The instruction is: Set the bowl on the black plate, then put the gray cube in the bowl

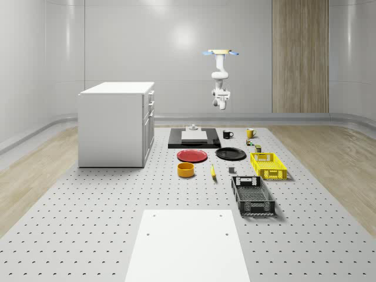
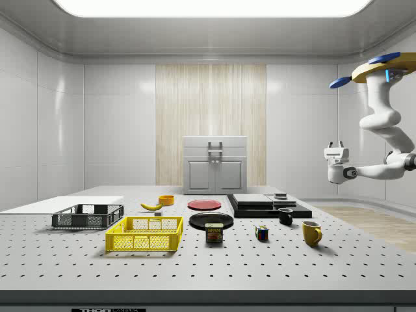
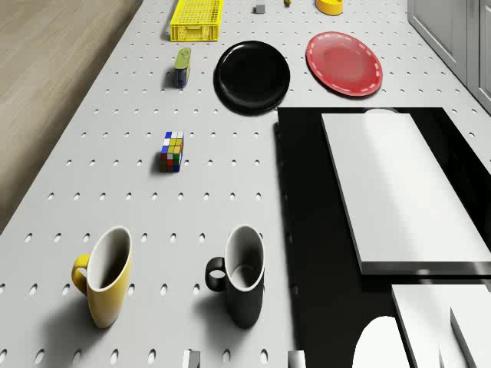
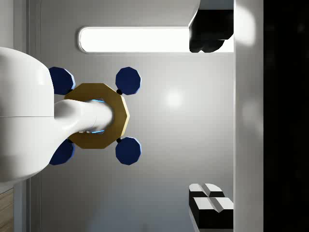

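The orange-yellow bowl (image 1: 186, 170) (image 2: 166, 199) (image 3: 330, 6) stands upright on the table, next to the red plate (image 1: 192, 155). The black plate (image 1: 230, 154) (image 2: 210, 220) (image 3: 253, 74) lies bare beside the red one. A small gray cube (image 1: 231, 170) (image 3: 260, 9) rests between the plate and the black basket. The drone (image 1: 220, 53) (image 2: 390, 65) (image 4: 96, 116) hovers high over the table's far end, near the two mugs. Its gripper (image 1: 222, 89) (image 2: 337, 145) (image 4: 210, 116) is open, holds nothing, points upward and hangs far above all of these.
A black slab carrying a white block (image 1: 194, 138) (image 3: 391, 184) lies under the drone. Nearby stand a black mug (image 3: 239, 274), a yellow mug (image 3: 103, 276), a puzzle cube (image 3: 173, 151) and a can (image 3: 182, 67). Also present are a yellow basket (image 1: 268, 165), a black basket (image 1: 252, 195), a banana (image 1: 212, 171) and a white cabinet (image 1: 116, 123).
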